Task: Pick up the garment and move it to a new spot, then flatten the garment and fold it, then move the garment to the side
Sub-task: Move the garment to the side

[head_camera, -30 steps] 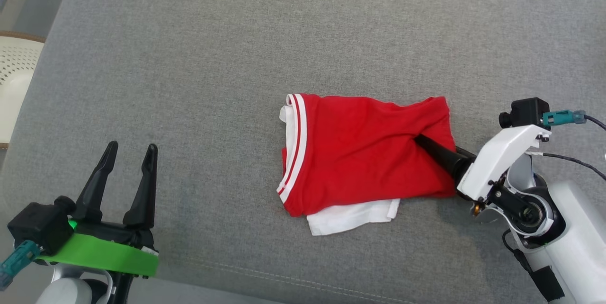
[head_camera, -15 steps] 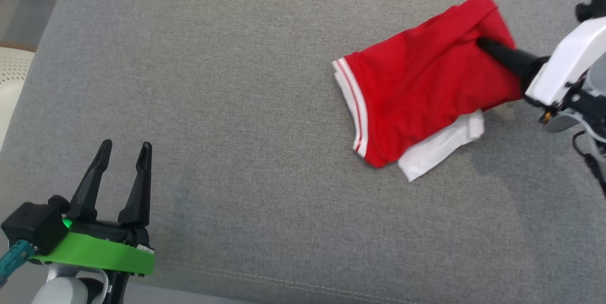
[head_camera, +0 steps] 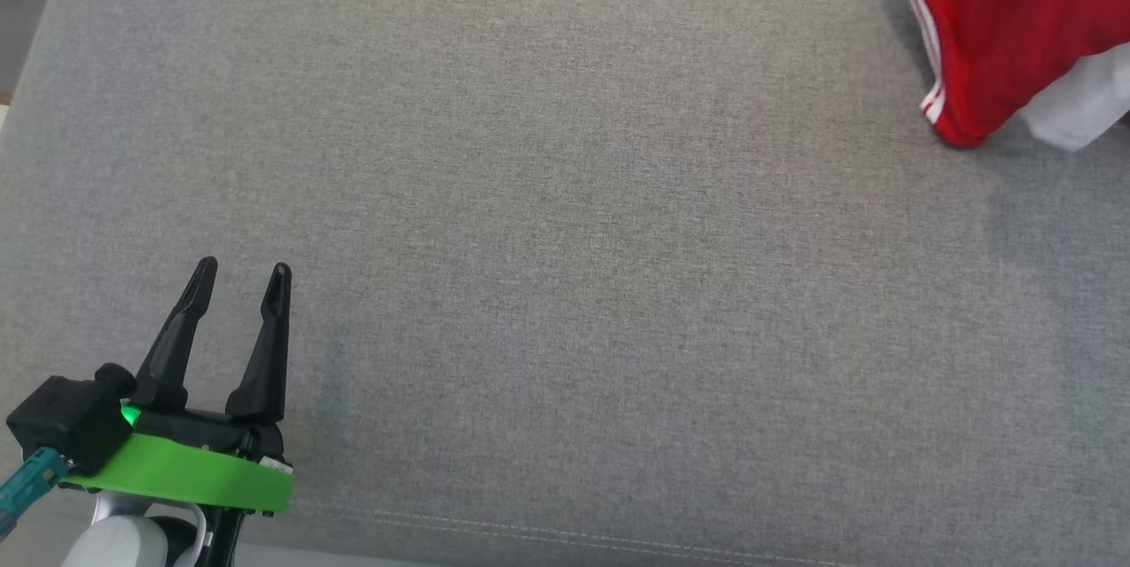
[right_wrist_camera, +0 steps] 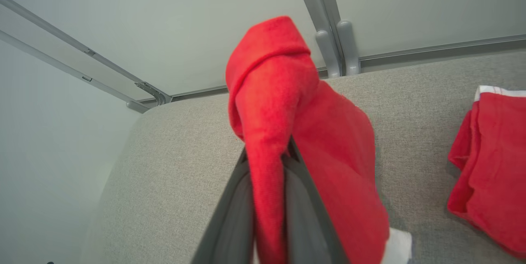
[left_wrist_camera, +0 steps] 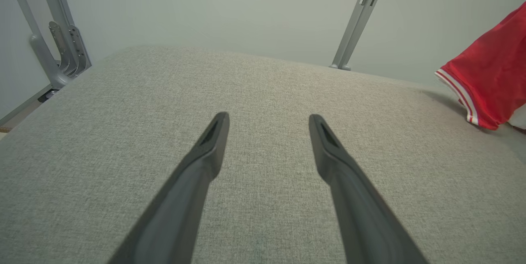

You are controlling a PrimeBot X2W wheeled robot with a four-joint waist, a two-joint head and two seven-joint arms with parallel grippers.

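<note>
Grey cushion (head_camera: pixel 565 196), garment (right_wrist_camera: pixel 328 140) clamped in right gripper (right_wrist_camera: pixel 268 159) — hanging

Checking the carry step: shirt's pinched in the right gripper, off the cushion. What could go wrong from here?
1. The right gripper pinches only a thin bunch of the shirt; it may slip out.
2. The shirt hangs loose, a white sleeve dangling, so the fold may come apart.
3. Red cloth lies close by on the cushion; the shirt could land on it.
</note>
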